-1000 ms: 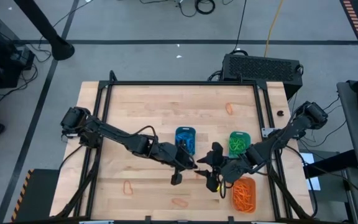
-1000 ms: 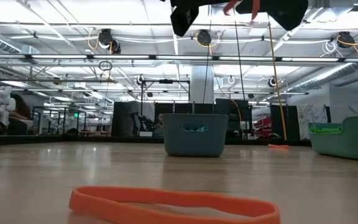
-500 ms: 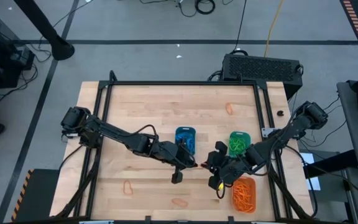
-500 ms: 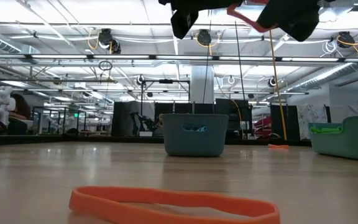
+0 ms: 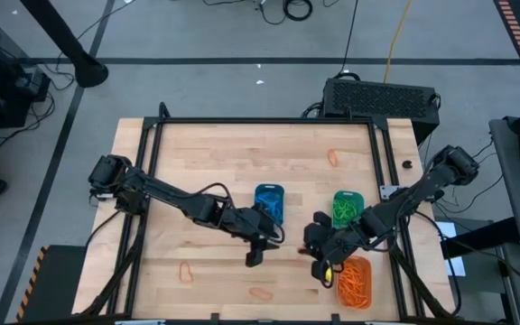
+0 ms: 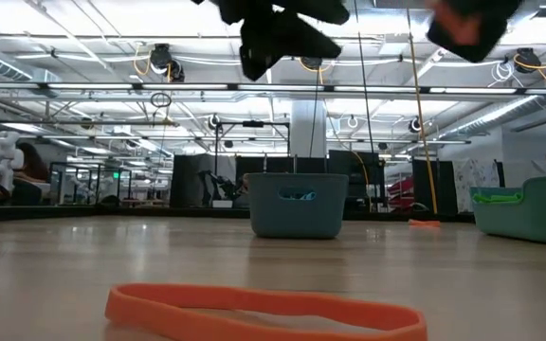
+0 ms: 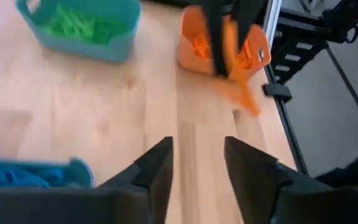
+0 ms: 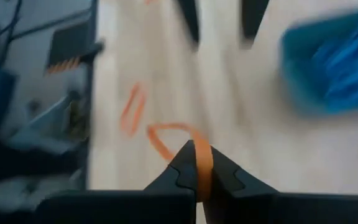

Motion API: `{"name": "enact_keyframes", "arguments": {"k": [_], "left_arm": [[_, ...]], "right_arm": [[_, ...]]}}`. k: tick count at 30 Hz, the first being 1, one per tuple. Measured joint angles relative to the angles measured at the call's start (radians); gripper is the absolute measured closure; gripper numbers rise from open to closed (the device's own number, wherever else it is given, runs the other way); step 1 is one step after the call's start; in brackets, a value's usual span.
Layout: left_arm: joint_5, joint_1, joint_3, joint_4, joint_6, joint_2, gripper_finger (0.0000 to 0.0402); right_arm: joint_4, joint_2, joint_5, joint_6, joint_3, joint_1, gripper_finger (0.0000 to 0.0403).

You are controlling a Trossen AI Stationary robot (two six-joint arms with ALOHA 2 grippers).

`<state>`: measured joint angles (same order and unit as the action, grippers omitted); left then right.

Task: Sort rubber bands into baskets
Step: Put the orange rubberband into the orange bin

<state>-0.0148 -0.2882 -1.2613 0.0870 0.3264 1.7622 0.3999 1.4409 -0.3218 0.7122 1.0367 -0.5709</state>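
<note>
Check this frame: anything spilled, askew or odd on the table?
Nothing damaged or spilled. Three orange rubber bands lie loose on the table, unsorted. The right gripper is shut on an orange band; the left gripper is open, holding nothing.

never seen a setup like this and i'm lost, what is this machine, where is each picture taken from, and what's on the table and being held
It is a robot with two dark arms at a wooden table. One picture looks straight down, one looks level across the tabletop, and one comes from a camera on each wrist.

On the table stand a blue basket, a green basket and an orange basket, each holding bands of its colour. Loose orange bands lie about, such as one near the far edge.

The right gripper is shut on an orange band, beside the orange basket. The left gripper is open and empty, near the blue basket.
</note>
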Motion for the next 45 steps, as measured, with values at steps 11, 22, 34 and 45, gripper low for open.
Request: {"name": "enact_keyframes", "arguments": {"k": [11,22,34,45], "left_arm": [[0.088,-0.032,0.01,0.065,0.085,0.003,0.0226],[0.065,-0.049,0.01,0.05,-0.046,0.011,0.0226],[0.113,-0.082,0.011,0.001,-0.045,0.09,0.0226],[0.173,-0.106,0.011,-0.011,-0.047,0.13,0.0226]], "right_arm": [[0.185,-0.013,0.332,0.249,0.0,-0.189,0.0403],[0.315,0.022,0.32,0.537,0.0,-0.388,0.0402],[0.434,0.063,0.313,0.612,0.0,-0.398,0.0397],[0.511,0.063,0.323,0.615,0.0,-0.378,0.0322]]}}
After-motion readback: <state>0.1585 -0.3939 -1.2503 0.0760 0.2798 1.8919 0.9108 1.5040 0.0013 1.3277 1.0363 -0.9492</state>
